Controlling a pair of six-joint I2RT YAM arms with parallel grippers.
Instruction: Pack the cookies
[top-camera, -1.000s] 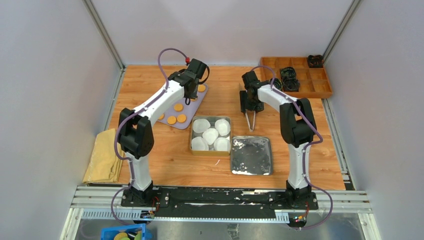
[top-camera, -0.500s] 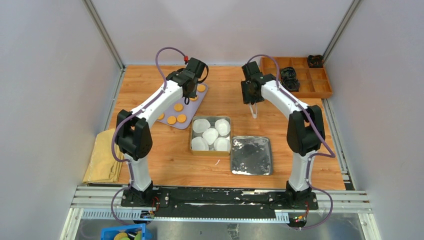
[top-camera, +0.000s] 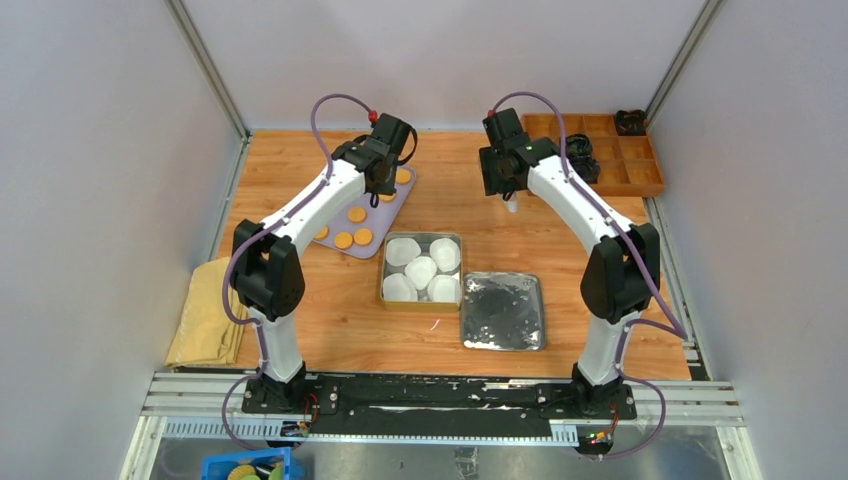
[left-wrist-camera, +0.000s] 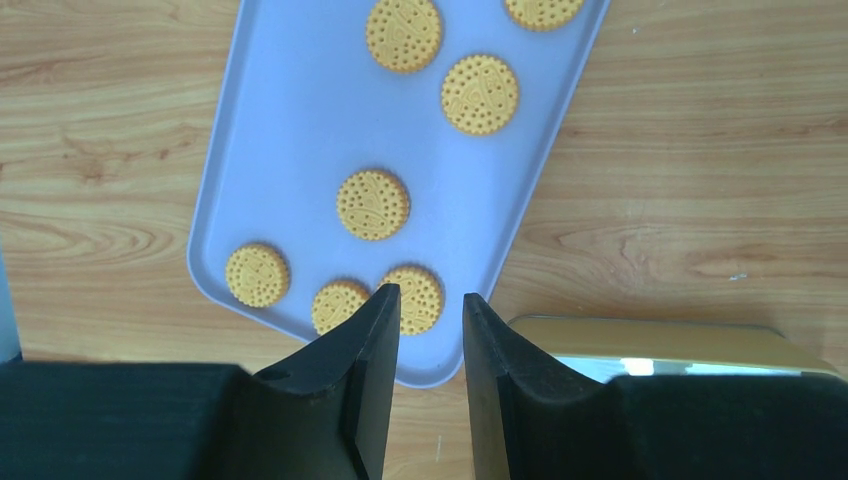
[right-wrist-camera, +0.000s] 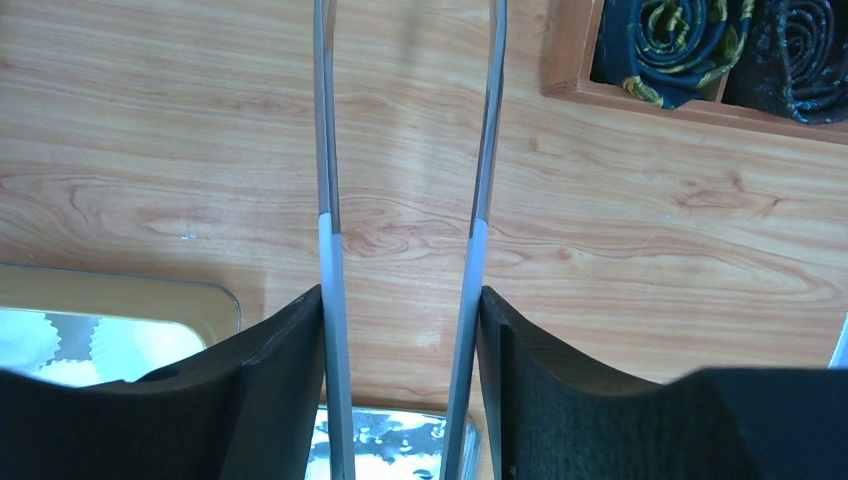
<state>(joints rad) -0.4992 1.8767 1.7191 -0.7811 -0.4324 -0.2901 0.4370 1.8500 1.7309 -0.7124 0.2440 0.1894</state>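
Several cookies (left-wrist-camera: 373, 204) lie on a lavender tray (left-wrist-camera: 300, 120) at the back left of the table; from above the same cookies (top-camera: 354, 214) and tray (top-camera: 385, 210) show beside the tin. My left gripper (left-wrist-camera: 430, 295) hangs open over the tray's near corner, one cookie (left-wrist-camera: 420, 297) showing through its gap, nothing held. My right gripper (right-wrist-camera: 400, 292) is shut on metal tongs (right-wrist-camera: 330, 230), whose two arms run forward over bare wood. From above, that right gripper (top-camera: 505, 188) is at the back centre with the tongs (top-camera: 511, 205) pointing down.
A square tin (top-camera: 384, 270) holding white paper cups (top-camera: 421, 270) stands mid-table, its silver lid (top-camera: 502, 311) lying to the right. A wooden compartment box (top-camera: 600, 150) with dark items stands back right. A yellow cloth (top-camera: 208, 312) lies at the left edge.
The right arm has risen, lifting the tongs almost straight up off the table. The left arm has stayed put.
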